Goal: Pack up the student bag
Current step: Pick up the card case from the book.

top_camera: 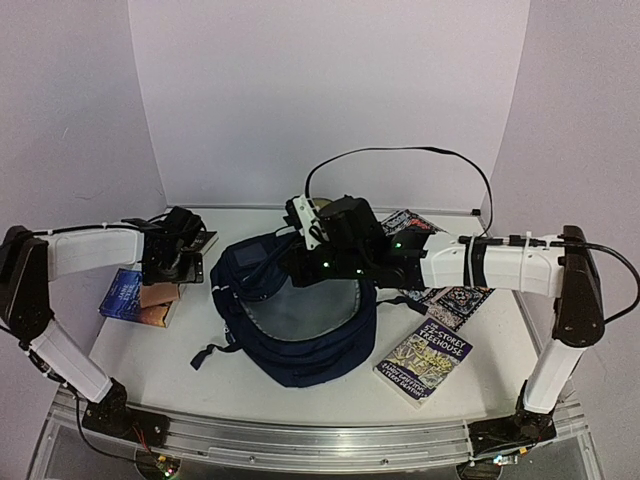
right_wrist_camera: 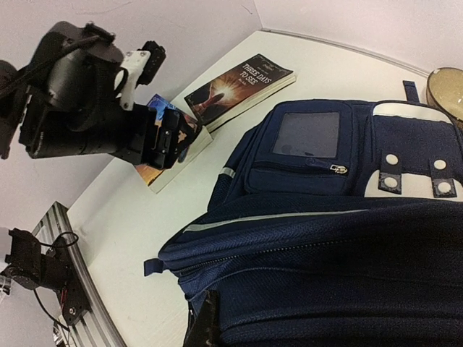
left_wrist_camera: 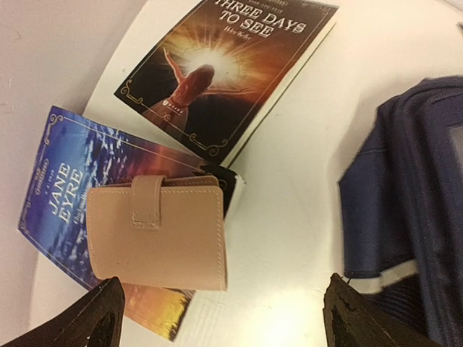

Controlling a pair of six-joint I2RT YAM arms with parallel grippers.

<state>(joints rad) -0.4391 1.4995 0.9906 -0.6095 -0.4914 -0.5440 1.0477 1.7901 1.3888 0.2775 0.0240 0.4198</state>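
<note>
The student bag (top_camera: 300, 325), navy blue with a white stripe, lies in the middle of the table with its main opening gaping towards the camera. It fills the lower right of the right wrist view (right_wrist_camera: 325, 217). My right gripper (top_camera: 298, 262) is at the bag's upper rim, shut on the fabric; only one finger (right_wrist_camera: 206, 322) shows, the other is hidden by the bag. My left gripper (left_wrist_camera: 224, 285) is open and empty, hovering over a tan wallet (left_wrist_camera: 159, 235) that lies on the "Jane Eyre" book (left_wrist_camera: 61, 195). "Three Days to See" (left_wrist_camera: 224, 72) lies beyond.
Right of the bag lie "The 52-Storey Treehouse" (top_camera: 425, 360) and a patterned book (top_camera: 455, 298), with another book (top_camera: 410, 222) behind the right arm. A round yellowish object (right_wrist_camera: 445, 87) sits behind the bag. White walls close in on three sides.
</note>
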